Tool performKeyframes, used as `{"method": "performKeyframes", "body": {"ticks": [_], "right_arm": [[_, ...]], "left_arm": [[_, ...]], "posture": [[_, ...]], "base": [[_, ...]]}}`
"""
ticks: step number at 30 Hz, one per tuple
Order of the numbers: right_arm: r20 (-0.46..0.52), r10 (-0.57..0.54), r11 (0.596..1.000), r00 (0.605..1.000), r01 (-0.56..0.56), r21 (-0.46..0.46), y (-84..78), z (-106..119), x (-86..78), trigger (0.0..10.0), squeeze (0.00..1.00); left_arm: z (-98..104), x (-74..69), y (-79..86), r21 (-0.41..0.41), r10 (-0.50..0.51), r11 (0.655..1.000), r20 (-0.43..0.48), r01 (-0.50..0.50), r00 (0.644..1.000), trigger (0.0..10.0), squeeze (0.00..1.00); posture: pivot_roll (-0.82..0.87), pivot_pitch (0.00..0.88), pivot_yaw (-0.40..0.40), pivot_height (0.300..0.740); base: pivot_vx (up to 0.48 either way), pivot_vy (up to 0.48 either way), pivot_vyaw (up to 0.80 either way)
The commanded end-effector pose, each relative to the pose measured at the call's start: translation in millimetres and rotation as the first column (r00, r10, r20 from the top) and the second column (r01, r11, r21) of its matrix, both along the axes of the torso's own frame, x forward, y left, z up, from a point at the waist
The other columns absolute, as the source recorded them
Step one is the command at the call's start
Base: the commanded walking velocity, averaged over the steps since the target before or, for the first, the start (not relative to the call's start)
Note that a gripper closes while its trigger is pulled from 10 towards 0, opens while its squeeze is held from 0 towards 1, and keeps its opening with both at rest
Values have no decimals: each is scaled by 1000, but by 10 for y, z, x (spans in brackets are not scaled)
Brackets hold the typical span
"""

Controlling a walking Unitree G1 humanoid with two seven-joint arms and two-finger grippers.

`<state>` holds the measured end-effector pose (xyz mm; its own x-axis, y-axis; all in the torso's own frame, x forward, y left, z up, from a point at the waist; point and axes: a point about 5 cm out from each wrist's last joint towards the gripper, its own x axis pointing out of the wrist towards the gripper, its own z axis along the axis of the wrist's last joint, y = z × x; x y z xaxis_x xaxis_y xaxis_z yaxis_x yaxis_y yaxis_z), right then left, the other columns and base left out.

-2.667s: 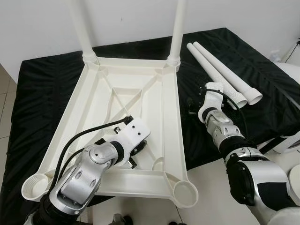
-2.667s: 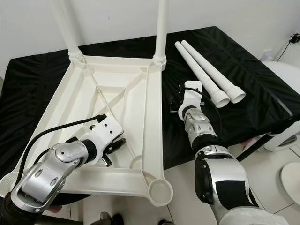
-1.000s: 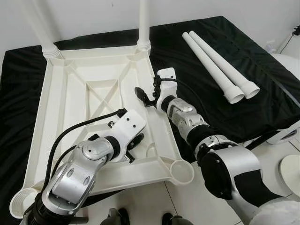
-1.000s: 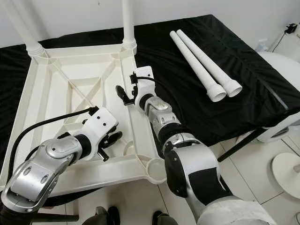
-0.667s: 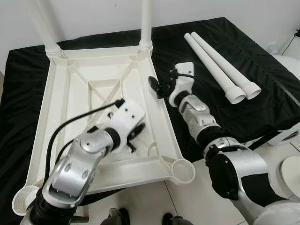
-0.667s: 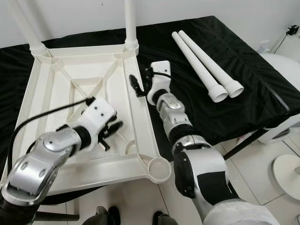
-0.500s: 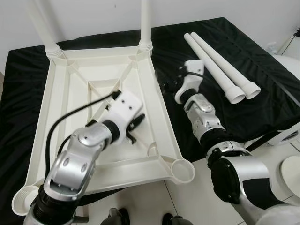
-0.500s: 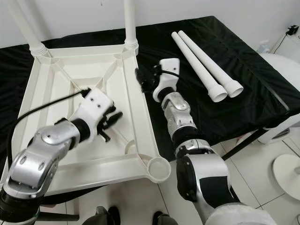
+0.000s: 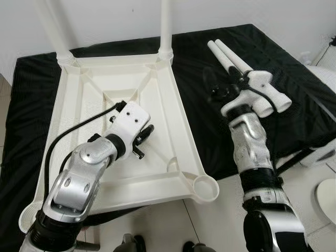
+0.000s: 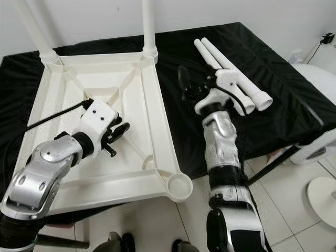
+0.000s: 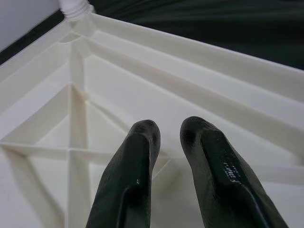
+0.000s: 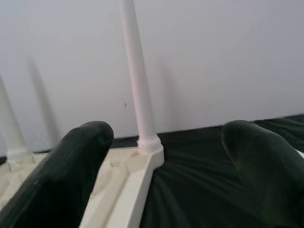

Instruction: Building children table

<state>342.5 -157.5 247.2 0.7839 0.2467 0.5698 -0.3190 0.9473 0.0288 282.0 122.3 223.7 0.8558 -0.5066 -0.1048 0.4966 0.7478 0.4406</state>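
Surface [image 9: 31,79]: covered by a black cloth, with a white wall behind it.
Tabletop [image 9: 178,126]: white plastic, upside down on the cloth, ribbed underside up, taking up the left and middle of the surface.
Fitted legs: far-left leg [image 9: 55,31] and far-right leg [image 9: 166,26] stand upright in the two far corner sockets.
Empty sockets: near-right socket [image 9: 203,188] is open and round; near-left socket [image 9: 27,219] sits at the near-left corner, partly behind the left arm.
Left hand [image 9: 142,140]: held low over the underside of the tabletop, near its right rail; fingers [image 11: 137,156] close together with a narrow gap, clamped on nothing.
Right hand [image 9: 216,86]: raised over the cloth between the tabletop's right edge and the loose legs; fingers [image 12: 80,156] spread wide apart, holding nothing, pointing toward the far-right leg.
Loose legs [image 9: 223,55]: two white tubes lying side by side on the cloth to the right of the tabletop, flared ends toward the near side, partly hidden behind the right wrist.
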Motion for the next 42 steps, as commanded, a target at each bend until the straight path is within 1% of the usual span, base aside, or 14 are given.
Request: {"method": "performKeyframes", "body": {"ticks": [1,2,4,6,8,10,12,16,19,24,26,34,35,42], "right_arm": [[-4,13,1000,1000,-13,-7,6,-13,-55,10000,0],[-4,13,1000,1000,-13,-7,6,-13,-55,10000,0],[-38,-4,1000,999,2,-31,-67,-156,-185,10000,0],[-38,-4,1000,999,2,-31,-67,-156,-185,10000,0],[-94,-36,999,995,34,-30,-172,-355,-333,10000,0],[-94,-36,999,995,34,-30,-172,-355,-333,10000,0],[-134,-57,998,989,52,-34,-197,-477,-446,10000,0],[-175,-86,996,981,84,-21,-211,-568,-545,10000,0],[-181,-88,996,980,86,-17,-214,-568,-558,10000,0],[-213,-124,992,969,123,-20,-318,-589,-628,10000,0],[-229,-148,989,962,144,-33,-393,-607,-659,10000,0],[-239,-202,979,950,189,-77,-564,-627,-726,10000,0],[-242,-211,977,947,196,-87,-587,-624,-753,10000,0],[-259,-229,972,938,210,-102,-635,-643,-825,10000,0]], "left_arm": [[-15,5,64,8,27,1000,25,-27,999,10000,0],[-15,5,64,8,27,1000,25,-27,999,10000,0],[-34,-1,130,25,11,1000,41,-12,999,10000,0],[-34,-1,130,25,11,1000,41,-12,999,10000,0],[-89,-22,179,47,-25,999,34,23,999,10000,0],[-89,-22,179,47,-25,999,34,23,999,10000,0],[-118,-51,180,53,-71,996,28,70,997,10000,0],[-144,-103,163,62,-145,988,18,144,989,10000,0],[-151,-106,164,65,-152,987,19,150,988,10000,0],[-256,-160,64,106,-270,957,-6,269,963,10000,0],[-315,-194,8,133,-331,934,-21,331,943,10000,0],[-512,-216,-91,214,-400,888,-72,406,914,10000,0],[-541,-210,-112,206,-413,883,-90,423,906,10000,996],[-566,-204,-96,225,-443,862,-105,455,890,10000,1000]], "posture": [[-37,94,16,740],[-37,94,16,740],[-49,87,24,740],[-49,87,24,740],[-55,91,33,740],[-55,91,33,740],[-63,98,35,740],[-65,101,38,740],[-65,101,38,740],[-85,100,49,740],[-91,99,54,740],[-115,101,68,740],[-123,100,71,740],[-129,100,78,740]], "base": [[0,0,0],[0,0,0],[0,0,0],[0,0,0],[0,0,0],[0,0,0],[0,0,0],[0,0,0],[0,0,0],[0,0,0],[0,0,0],[0,0,0],[0,0,0],[0,0,0]]}}
